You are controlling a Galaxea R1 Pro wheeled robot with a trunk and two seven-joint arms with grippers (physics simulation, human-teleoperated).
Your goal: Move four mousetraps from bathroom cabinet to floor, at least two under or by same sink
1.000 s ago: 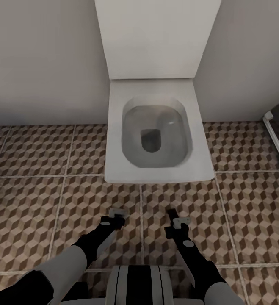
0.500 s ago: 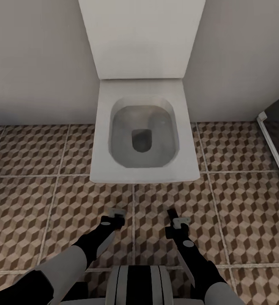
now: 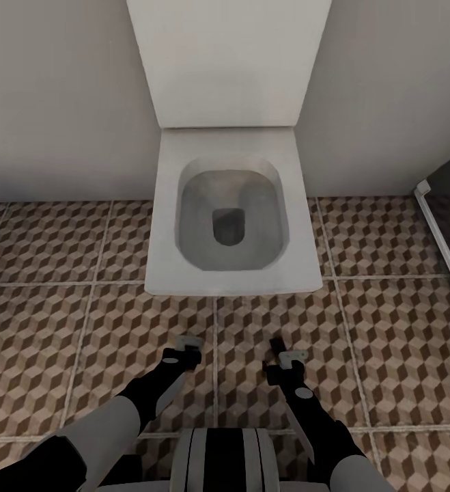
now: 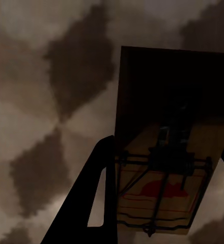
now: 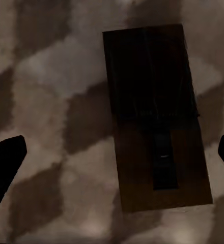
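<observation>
In the left wrist view a tan wooden mousetrap (image 4: 163, 198) with dark wire and a red print sits between the fingers of my left gripper (image 4: 165, 147); both fingers press its long edges. In the right wrist view a second mousetrap (image 5: 152, 117) lies flat and shadowed on the bathroom floor (image 5: 51, 91). My right gripper (image 5: 117, 152) hangs open over it, its fingers wide apart. In the head view both grippers, left (image 3: 187, 343) and right (image 3: 286, 355), are low over the cube-patterned bathroom floor (image 3: 61, 328). The cabinet and the sink are out of view.
A white toilet (image 3: 163, 225) with its lid raised stands against the grey wall straight ahead, just past the grippers. A white frame edge (image 3: 433, 205) with a dark area behind it runs along the right. Bare tiles stretch to both sides.
The whole scene slid a little to the left during the first half second, then stayed still. The left gripper looks the same throughout; the right one has opened wider.
</observation>
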